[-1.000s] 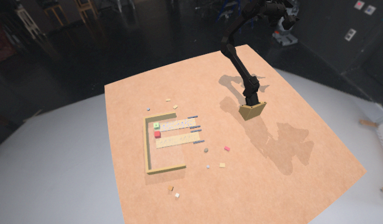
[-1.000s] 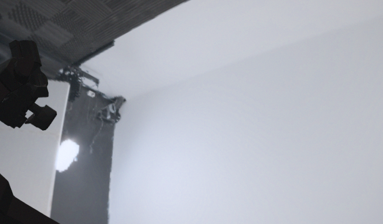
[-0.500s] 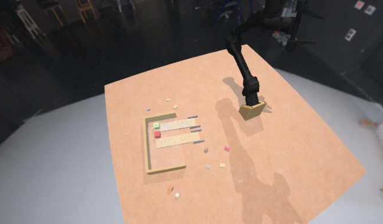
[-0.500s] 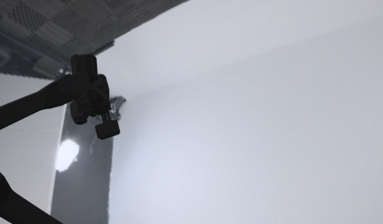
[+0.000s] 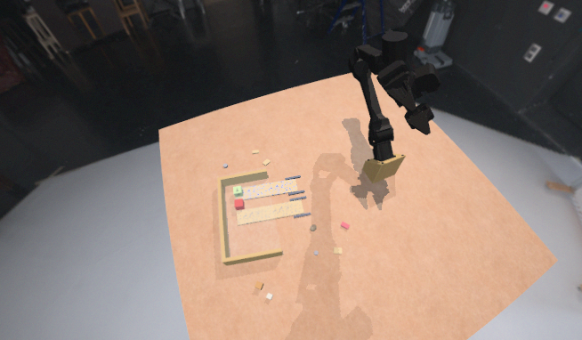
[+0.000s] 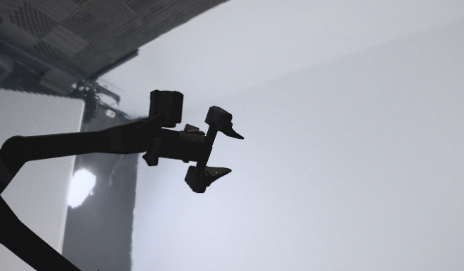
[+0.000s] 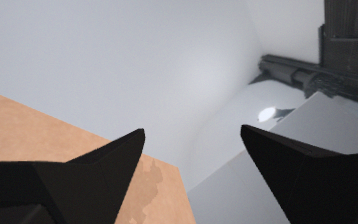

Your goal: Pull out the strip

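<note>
- The labelled cube, a small pale-green block (image 5: 238, 190) with a dark mark on its upper face, sits left of centre in the top view, at the left end of a cream strip with blue-violet speckles (image 5: 271, 189); the mark is too small to read.
- A plain red cube (image 5: 238, 204) is just below it, near a paler speckled strip (image 5: 270, 213). A three-sided yellowish frame (image 5: 252, 257) surrounds them, open to the right.
- The black gripper (image 5: 417, 109) (image 6: 237, 154) (image 7: 192, 131) is released — fingers wide apart, nothing between them.
- Only the top view shows the cubes and strips; the exterior view shows both fingers in profile at mid-frame, against a pale wall (image 6: 328, 159).
- The orange-tan tabletop (image 5: 434, 249) (image 7: 30, 125) carries broad arm shadows; small scattered bits lie around the frame. Dark flooring (image 5: 123, 89) fills the upper left.
</note>
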Motion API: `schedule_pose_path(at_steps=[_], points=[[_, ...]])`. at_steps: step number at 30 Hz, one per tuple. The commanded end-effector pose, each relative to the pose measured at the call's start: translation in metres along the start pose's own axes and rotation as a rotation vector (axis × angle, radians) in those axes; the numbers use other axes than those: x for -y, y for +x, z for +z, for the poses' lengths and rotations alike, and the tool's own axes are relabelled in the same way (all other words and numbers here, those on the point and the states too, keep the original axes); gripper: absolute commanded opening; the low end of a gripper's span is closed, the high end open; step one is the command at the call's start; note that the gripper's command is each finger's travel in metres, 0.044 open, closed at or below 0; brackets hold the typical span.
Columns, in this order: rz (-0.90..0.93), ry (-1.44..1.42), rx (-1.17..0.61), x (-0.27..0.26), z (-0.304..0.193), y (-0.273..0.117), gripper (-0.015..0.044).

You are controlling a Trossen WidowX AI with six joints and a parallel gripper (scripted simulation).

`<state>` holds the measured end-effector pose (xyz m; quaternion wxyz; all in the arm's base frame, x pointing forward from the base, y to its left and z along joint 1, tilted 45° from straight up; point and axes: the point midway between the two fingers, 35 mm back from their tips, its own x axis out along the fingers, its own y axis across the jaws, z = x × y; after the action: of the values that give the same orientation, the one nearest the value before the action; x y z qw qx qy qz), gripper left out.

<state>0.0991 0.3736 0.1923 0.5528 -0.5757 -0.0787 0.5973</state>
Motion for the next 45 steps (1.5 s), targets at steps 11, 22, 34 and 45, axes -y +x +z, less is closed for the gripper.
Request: schedule_pose_path(at_steps=[11,22,34,45], points=[[-0.512,0.770,-0.769,-0.016,-0.238,-0.016,0.0400],[-0.886,1.025,-1.061,-0.052,-0.318,-0.072,0.0400],[-0.886,1.025,-1.061,-0.052,-0.318,-0.072,0.0400],[-0.881,1.035,-1.072,-0.052,-0.321,-0.072,0.0348]])
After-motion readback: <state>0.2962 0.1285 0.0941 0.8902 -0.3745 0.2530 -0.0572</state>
